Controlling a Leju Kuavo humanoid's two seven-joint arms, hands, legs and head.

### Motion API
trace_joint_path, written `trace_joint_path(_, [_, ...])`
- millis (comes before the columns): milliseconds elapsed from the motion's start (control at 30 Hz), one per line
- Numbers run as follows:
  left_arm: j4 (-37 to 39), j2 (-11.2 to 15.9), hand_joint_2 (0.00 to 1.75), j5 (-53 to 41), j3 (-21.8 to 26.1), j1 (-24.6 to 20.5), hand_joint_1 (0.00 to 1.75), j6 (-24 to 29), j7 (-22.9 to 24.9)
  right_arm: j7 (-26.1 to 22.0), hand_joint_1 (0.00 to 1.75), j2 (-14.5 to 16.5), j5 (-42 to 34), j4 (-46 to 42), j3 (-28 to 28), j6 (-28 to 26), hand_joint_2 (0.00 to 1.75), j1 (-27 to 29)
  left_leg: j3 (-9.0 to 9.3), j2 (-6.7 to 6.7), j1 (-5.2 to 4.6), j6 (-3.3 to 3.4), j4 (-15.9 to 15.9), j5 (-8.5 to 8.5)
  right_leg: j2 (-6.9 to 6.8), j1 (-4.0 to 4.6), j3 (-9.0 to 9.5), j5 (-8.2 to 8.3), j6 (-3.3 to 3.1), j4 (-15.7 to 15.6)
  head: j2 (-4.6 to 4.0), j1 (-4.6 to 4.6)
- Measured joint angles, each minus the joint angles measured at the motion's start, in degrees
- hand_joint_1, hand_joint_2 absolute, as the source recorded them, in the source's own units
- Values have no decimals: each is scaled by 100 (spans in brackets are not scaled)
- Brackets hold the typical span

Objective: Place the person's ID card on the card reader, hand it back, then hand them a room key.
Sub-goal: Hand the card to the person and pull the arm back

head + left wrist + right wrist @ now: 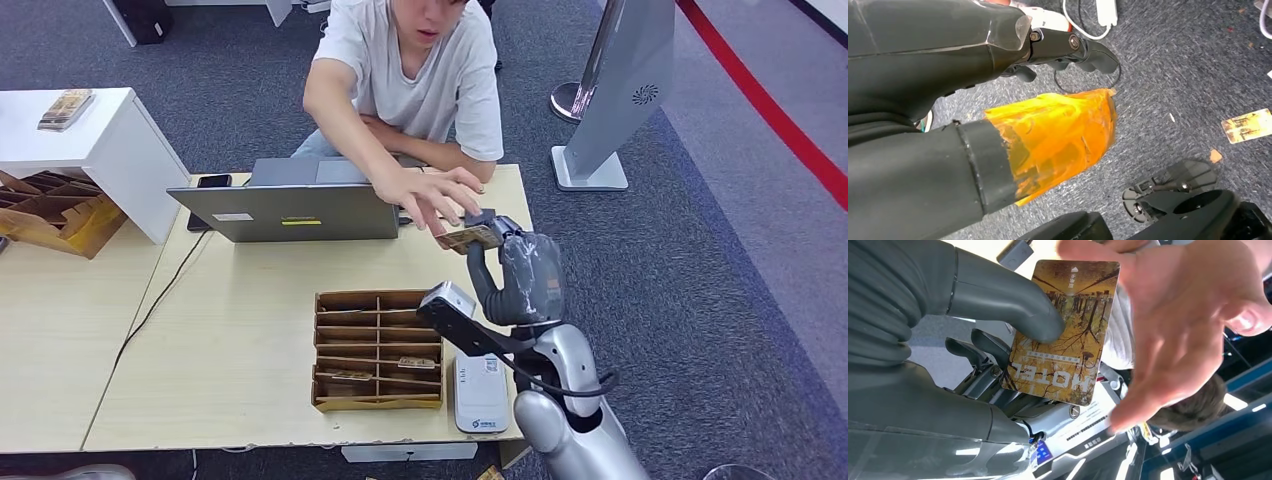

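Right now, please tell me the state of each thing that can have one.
Key card: held up by the right robot hand, person's hand reaching it.
Laptop: open.
Card box: few cards in slots.
Card reader: nothing on it.
Left robot hand: empty, above carpet.

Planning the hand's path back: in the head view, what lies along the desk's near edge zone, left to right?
Black cable → wooden card organizer → white card reader → right hand, raised above the desk and holding the room key card toward the person's hand.
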Motion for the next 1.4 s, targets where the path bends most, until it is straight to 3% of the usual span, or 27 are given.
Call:
trace_joint_path(233, [0, -4, 0, -63, -89, -39, 0, -56, 43, 87, 175, 110, -4, 445, 136, 191, 175, -405, 0, 0, 0, 0, 0, 1, 1, 0, 0, 1, 0, 1, 0, 0])
trace_joint_path(267, [0, -4, 0, -69, -105, -45, 0, -65, 46, 90, 162, 125, -2, 495, 156, 214, 175, -442, 0, 0, 0, 0, 0, 1, 1, 0, 0, 1, 0, 1, 0, 0])
trace_joint_path(367, [0, -8, 0, -83, -132, -69, 0, -86, 49, 94, 42, 159, 5, 626, 231, 251, 175, -527, 0, -1, 0, 0, 0, 1, -1, 0, 0, 1, 1, 1, 0, 0])
trace_joint_path(400, [0, -9, 0, -85, -134, -76, 0, -89, 49, 94, 10, 164, 7, 660, 257, 261, 175, -546, 0, -1, 0, 0, 0, 1, -1, 0, 0, 1, 1, 1, 0, 0])
trace_joint_path(433, [0, -10, 0, -87, -136, -82, 0, -91, 49, 94, 5, 167, 8, 690, 284, 274, 175, -561, 0, -1, 0, 0, 0, 1, -1, 0, 0, 1, 1, 1, 0, 0])
trace_joint_path(467, [0, -12, 0, -87, -138, -87, 0, -92, 49, 95, 0, 167, 8, 717, 309, 285, 131, -572, 0, -1, 0, 0, 0, 1, -1, 0, 0, 1, 1, 1, 0, 0])
trace_joint_path(567, [0, -15, 0, -82, -140, -92, 0, -92, 49, 106, 0, 167, 8, 780, 376, 301, 0, -592, 0, -1, 0, 0, 0, 1, -1, 0, 0, 1, 1, 1, 0, 0])
trace_joint_path(700, [0, -15, 0, -58, -141, -92, 0, -92, 47, 97, 0, 165, -3, 820, 424, 251, 0, -593, 0, -1, 0, 0, 1, 1, -1, 0, -1, 1, 1, 1, 0, 0])
trace_joint_path(967, [0, -13, 0, 5, -140, -89, 0, -81, 2, -402, 0, 121, -226, 466, 474, -281, 0, -301, -1, -1, 0, 0, 1, 0, 0, 0, -5, 0, 1, 0, 0, 0])
trace_joint_path(1400, [0, 3, 0, 80, -140, -79, 0, -24, -2, -672, 0, -6, -496, -299, 501, -412, 0, 176, -2, 0, 0, 0, 0, 0, 1, 0, -5, 0, 1, 0, 0, 0])
